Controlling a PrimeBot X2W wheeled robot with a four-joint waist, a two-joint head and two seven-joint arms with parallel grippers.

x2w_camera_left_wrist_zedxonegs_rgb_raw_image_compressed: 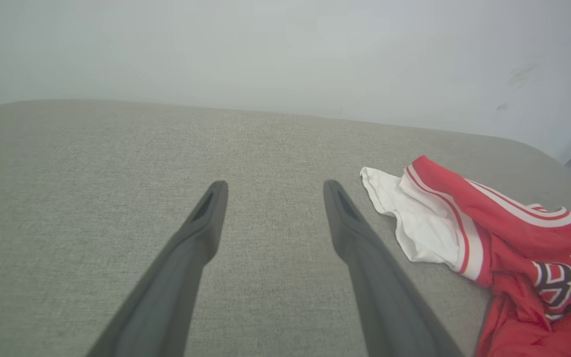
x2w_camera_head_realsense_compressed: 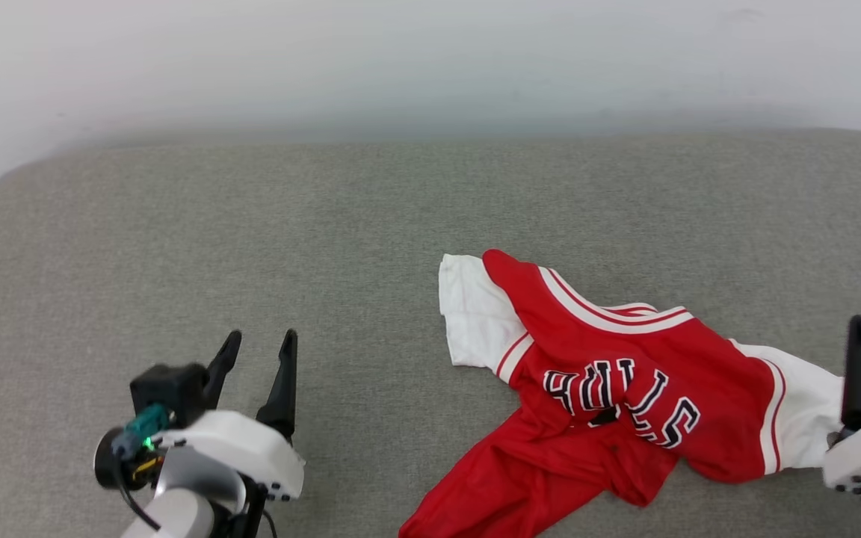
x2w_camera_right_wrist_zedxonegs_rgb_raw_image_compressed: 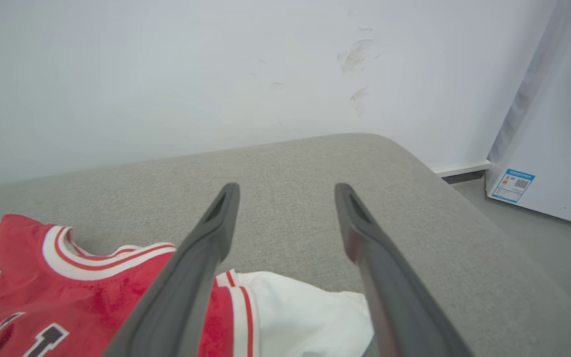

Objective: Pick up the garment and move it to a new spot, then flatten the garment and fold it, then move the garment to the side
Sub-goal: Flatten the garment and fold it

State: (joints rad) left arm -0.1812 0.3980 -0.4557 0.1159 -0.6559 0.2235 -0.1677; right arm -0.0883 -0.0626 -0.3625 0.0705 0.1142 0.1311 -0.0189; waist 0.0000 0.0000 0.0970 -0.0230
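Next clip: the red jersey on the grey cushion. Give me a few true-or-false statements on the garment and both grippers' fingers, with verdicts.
1. The garment lies crumpled on the grey cushion. True.
2. The left gripper holds a white sleeve. False: its fingers stand apart over bare cushion, clear of the garment, holding nothing.
3. The right gripper has its fingers spread with nothing between them. True.
4. The garment lies on the robot's left side. False: it lies right of centre, nearer the right gripper.
5. A white appliance stands on the floor past the cushion's end. True.
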